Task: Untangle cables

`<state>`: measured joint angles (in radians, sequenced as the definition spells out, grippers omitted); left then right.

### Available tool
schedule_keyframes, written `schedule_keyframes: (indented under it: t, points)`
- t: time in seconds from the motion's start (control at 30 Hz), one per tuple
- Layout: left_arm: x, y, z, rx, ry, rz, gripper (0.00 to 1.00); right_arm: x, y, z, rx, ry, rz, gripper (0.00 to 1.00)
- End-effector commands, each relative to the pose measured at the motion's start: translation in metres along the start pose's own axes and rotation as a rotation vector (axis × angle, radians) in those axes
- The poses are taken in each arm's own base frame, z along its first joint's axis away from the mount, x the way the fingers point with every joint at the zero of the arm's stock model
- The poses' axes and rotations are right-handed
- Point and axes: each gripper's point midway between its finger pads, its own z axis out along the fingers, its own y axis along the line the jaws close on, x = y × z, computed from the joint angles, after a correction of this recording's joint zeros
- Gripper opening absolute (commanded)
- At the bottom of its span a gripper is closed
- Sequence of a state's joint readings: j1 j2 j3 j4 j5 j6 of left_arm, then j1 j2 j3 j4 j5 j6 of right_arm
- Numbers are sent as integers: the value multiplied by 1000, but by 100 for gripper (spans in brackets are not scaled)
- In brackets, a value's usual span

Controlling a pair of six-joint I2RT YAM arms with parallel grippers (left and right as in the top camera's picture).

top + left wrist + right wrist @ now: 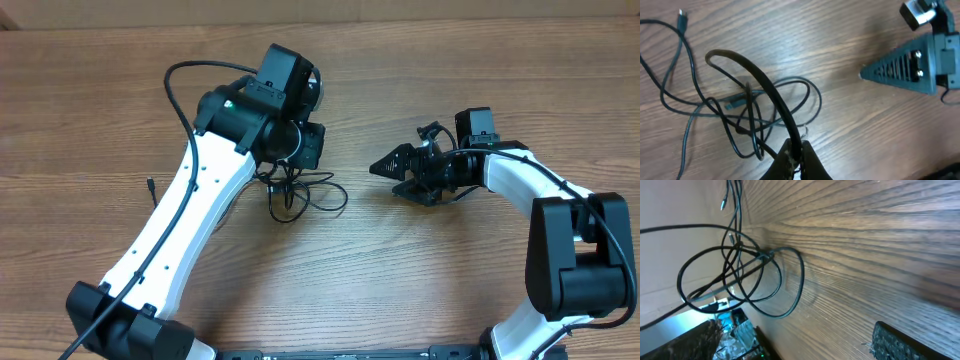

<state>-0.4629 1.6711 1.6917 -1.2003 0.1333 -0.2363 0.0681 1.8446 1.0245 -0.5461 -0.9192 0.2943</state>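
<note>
Robotics lab bench, wood-grain table [400, 275], white-and-black left arm [185, 215], matching right arm [515, 178]

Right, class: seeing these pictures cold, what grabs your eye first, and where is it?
The tangled black cables on the wooden table, looped over each other. The left gripper is shut on one strand, while the right gripper stands open to their right, apart.

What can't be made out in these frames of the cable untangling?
1. Overhead: the left arm's wrist hides the left gripper and part of the cables.
2. Left wrist: cables run off the left edge, so those ends are cut off.
3. Right wrist: strands leave the top edge; overlapping crossings hide how many cables there are.
4. Overhead: the plug end beside the left arm is too small to identify.
</note>
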Motion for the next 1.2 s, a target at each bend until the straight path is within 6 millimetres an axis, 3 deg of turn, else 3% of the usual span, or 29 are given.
schedule_keyframes:
  t: [0.0,0.1,0.13,0.2,0.23,0.27,0.3,0.33,0.43,0.57,0.6,0.67,0.83,0.9,0.93,0.97,1.03,1.1,1.17]
  points:
    - [6,-6,4,28,43,-16,17,-4,-23,1,123,-30,5,95]
    - [14,-3,21,18,111,-25,52,-5,-44,-3,244,-52,27,95]
    - [18,-3,32,11,145,-32,55,-6,-49,-4,274,-61,29,95]
    - [24,-1,52,-3,207,-49,52,-9,-59,-8,333,-82,27,96]
    - [28,-4,62,3,241,-49,39,-12,-65,-10,372,-99,39,99]
    - [32,-8,72,19,273,-49,20,-14,-72,-13,411,-121,71,99]
    - [37,-11,84,20,306,-45,8,-16,-79,-17,455,-147,106,99]
    - [43,-14,95,13,342,-36,4,-17,-83,-19,476,-158,117,99]
    - [61,-24,125,-7,427,-16,5,-15,-87,-16,472,-166,128,100]
    - [75,-31,163,-41,489,-73,17,-14,-89,-15,471,-172,149,100]
    - [76,-33,172,-51,490,-106,27,-14,-89,-15,471,-172,149,100]
    - [78,-36,181,-55,491,-111,38,-14,-89,-15,471,-172,149,100]
    - [96,-48,211,-82,530,-97,40,-14,-89,-15,471,-172,149,100]
    - [103,-51,219,-97,542,-77,40,-14,-89,-15,471,-172,149,100]
    - [107,-49,223,-123,547,-63,35,-14,-89,-15,471,-172,149,100]
    - [111,-45,225,-149,555,-54,4,-14,-89,-15,471,-172,149,100]
    - [107,-46,222,-141,549,-20,4,-14,-89,-15,471,-172,149,100]
    - [82,-55,199,-101,470,-12,4,-14,-89,-15,471,-172,149,100]
    - [49,-73,152,-27,323,29,4,-14,-89,-15,471,-172,149,100]
